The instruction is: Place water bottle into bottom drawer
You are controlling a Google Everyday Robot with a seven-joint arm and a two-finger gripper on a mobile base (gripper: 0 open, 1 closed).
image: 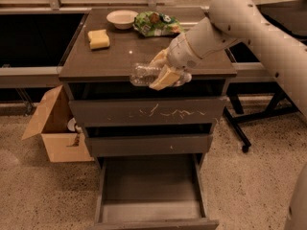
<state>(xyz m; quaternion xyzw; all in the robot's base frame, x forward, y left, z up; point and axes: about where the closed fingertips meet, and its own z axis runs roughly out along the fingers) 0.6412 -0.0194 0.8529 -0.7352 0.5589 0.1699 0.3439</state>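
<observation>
My gripper (163, 70) is shut on the water bottle (144, 74), a small clear crinkled bottle held level at the cabinet's front edge, just above the scratched top drawer front. The bottle's left end sticks out of the cream fingers (161, 79); its right end pokes out just past them. The bottom drawer (151, 210) is pulled open below, its smooth floor bare.
On the cabinet top (120, 51) lie a yellow sponge (98, 39), a white bowl (122, 18) and a green snack bag (156, 24). An open cardboard box (57, 128) stands on the floor at left. A dark table leg (240, 128) stands at right.
</observation>
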